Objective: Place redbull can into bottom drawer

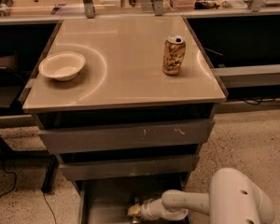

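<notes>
claw (pixel 134 211) in bottom drawer (pixel 107 196); whereabouts of redbull can unclear.

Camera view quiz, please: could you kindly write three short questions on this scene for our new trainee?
1. True or false: the gripper hovers over the tabletop.
2. What stands upright on the tabletop, to the right of the white bowl in the picture?
3. Which drawer is pulled out far enough to show its floor? A. top B. middle C. bottom drawer
Key: 1. False; the gripper is low down, inside the bottom drawer. 2. The gold soda can. 3. C.
</notes>
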{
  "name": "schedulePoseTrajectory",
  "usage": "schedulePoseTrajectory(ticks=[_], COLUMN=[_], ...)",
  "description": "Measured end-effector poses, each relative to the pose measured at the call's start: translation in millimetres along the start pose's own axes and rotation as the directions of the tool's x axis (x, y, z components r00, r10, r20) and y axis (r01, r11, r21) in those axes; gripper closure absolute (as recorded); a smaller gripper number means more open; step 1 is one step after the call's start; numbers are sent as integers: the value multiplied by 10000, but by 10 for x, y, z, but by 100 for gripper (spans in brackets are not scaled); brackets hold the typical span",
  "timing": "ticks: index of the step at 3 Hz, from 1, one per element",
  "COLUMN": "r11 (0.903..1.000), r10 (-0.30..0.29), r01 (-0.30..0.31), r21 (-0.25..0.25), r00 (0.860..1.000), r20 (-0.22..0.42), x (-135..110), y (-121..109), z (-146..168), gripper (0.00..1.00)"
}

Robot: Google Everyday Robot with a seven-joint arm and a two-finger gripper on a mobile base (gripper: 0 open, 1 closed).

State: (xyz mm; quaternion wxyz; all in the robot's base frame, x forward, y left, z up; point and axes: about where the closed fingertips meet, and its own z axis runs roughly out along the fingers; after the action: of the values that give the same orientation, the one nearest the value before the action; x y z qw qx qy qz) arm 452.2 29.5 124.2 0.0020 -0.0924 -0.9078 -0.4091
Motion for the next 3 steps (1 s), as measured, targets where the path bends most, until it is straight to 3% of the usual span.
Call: schedulePoseTrajectory(ticks=[1,3], r11=[10000,10000], r10=[6,6], r01=[-6,-6], r21=[2,1], r00=[10000,10000], r20=[2,1], x=[-2,-2], y=[-3,-3], z=[5,5], gripper=[82,36])
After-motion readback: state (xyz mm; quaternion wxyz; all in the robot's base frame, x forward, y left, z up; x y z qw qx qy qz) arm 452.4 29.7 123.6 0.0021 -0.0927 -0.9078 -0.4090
